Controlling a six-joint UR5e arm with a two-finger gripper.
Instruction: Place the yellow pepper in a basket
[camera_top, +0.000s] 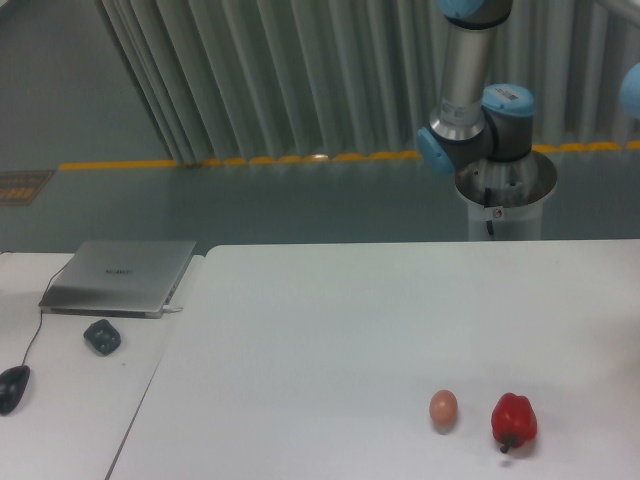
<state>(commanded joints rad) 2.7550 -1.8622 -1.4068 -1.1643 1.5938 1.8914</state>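
Observation:
The yellow pepper is not in view, and no basket shows either. The gripper is out of view; only the arm's silver tube and blue joints (478, 125) show at the top right, behind the table's far edge. On the white table (330, 330) a red bell pepper (513, 421) lies near the front right, with a small tan egg (443, 408) just to its left.
A closed grey laptop (120, 277) lies on the left side table, with a dark small object (102, 336) in front of it and a black mouse (12, 387) at the left edge. A white pedestal (503, 205) carries the arm base.

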